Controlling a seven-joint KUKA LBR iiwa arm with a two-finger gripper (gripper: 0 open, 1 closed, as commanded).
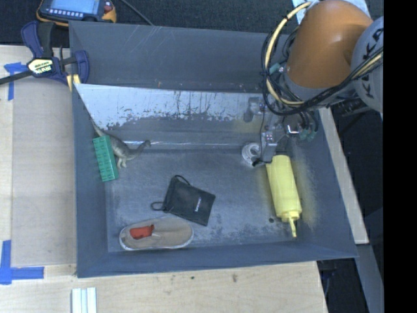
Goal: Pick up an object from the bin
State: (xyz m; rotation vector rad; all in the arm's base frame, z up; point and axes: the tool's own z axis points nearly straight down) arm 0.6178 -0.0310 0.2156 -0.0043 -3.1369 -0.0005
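the gripper (264,154) is down in the bin (163,54); whether it is open or grips anything cannot be told. a yellow bottle (285,186) lies just beside it, blunt end nearest, nozzle pointing away.

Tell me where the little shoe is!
In the camera view the beige shoe lies at the lower left of the bin, along its near wall, just below the black pouch and well left of the yellow bottle.
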